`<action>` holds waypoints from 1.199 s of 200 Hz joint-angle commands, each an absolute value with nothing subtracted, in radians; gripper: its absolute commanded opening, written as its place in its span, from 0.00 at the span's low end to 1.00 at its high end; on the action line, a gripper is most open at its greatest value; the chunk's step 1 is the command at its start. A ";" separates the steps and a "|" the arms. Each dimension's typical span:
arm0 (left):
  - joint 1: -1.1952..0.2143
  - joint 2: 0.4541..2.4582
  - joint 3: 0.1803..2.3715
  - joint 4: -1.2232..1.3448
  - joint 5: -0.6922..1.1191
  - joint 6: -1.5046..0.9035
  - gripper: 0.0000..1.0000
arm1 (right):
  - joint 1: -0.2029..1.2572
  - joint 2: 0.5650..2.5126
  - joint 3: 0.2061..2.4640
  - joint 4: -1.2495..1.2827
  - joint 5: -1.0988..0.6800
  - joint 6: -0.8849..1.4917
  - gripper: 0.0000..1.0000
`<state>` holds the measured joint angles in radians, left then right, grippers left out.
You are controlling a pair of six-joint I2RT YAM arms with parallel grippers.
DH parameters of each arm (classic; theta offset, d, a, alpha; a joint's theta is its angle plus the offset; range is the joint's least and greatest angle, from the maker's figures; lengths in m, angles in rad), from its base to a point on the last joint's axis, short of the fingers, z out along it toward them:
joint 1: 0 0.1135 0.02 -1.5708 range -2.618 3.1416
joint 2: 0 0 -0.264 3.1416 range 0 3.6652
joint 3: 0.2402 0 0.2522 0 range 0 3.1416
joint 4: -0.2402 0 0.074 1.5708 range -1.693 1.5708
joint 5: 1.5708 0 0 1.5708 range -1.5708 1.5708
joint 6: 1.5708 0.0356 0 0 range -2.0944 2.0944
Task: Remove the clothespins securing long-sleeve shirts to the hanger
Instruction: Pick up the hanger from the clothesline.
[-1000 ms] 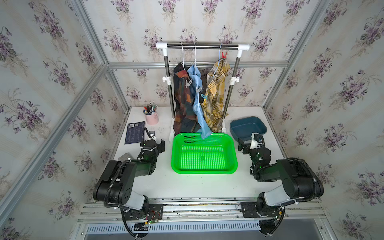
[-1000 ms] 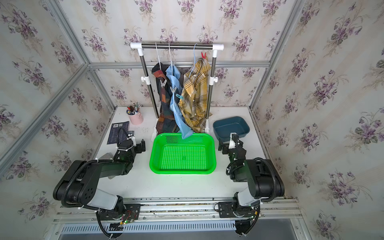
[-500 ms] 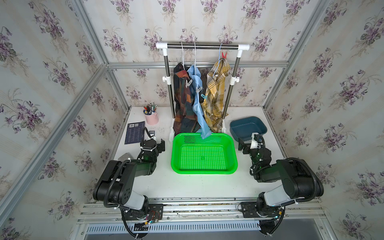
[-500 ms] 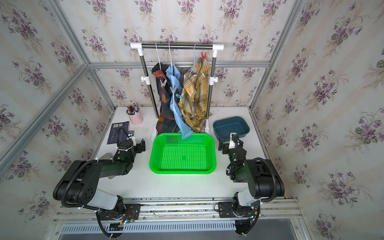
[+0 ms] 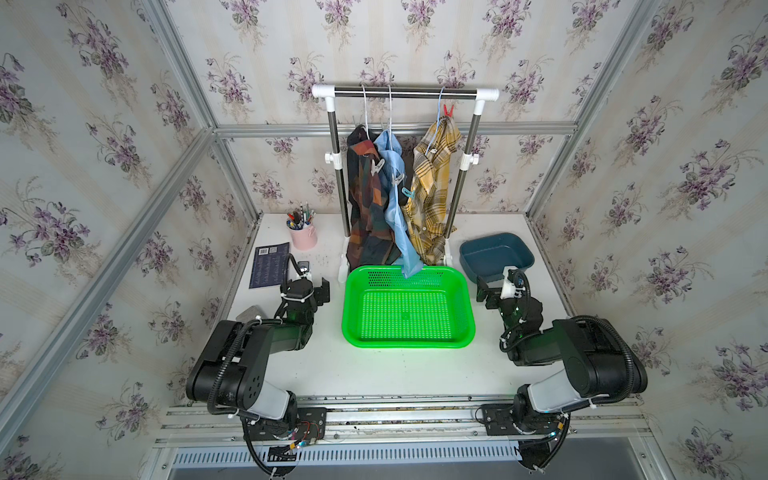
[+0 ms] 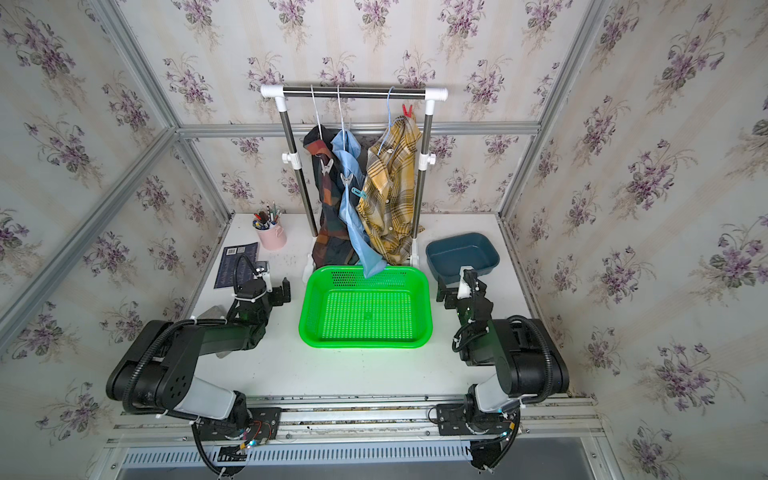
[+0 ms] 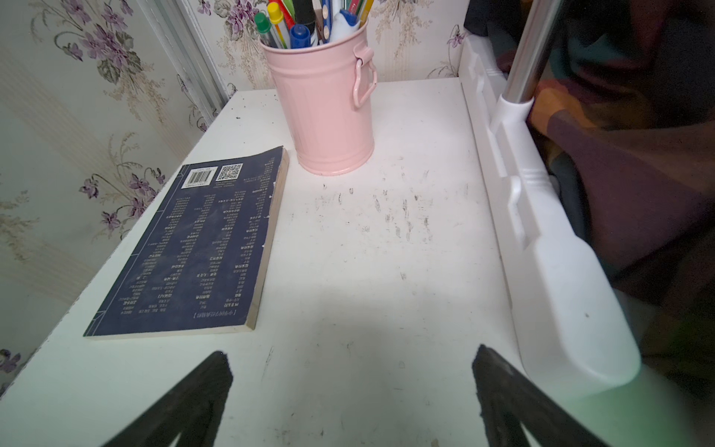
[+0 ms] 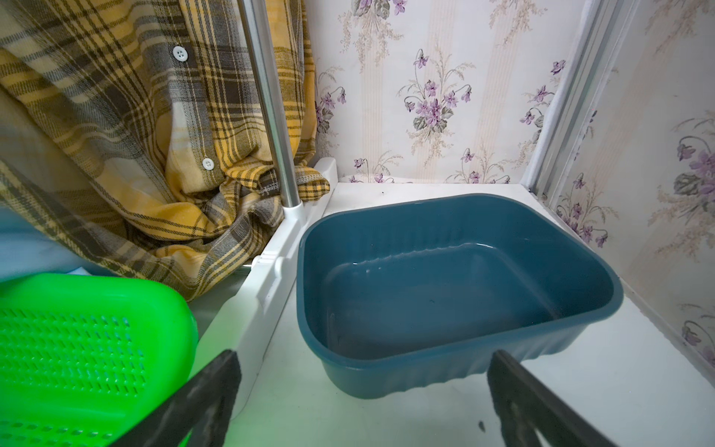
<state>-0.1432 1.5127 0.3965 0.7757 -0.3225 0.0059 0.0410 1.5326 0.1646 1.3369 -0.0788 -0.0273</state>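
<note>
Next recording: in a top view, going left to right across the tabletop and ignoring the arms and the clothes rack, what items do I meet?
book → pink pen cup → green basket → blue tub

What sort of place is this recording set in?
Probably a lab booth dressed as a home laundry corner: floral wallpaper in an aluminium frame, and a small clothes rack hung with shirts, standing on a white table.
</note>
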 commanded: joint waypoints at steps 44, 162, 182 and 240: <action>-0.124 1.505 0.424 0.764 -0.224 0.024 0.99 | 0.037 1.523 0.211 1.290 0.106 0.045 1.00; -0.479 1.077 1.047 -0.308 -0.372 -0.048 0.99 | 0.080 0.741 0.387 0.564 0.006 0.549 1.00; -0.523 1.071 1.181 -0.375 -0.272 -0.129 0.99 | 0.081 0.807 0.497 0.426 -0.093 0.555 1.00; -0.702 1.460 1.778 -0.457 -0.135 -0.029 0.99 | 0.105 0.934 0.544 0.298 -0.232 0.521 1.00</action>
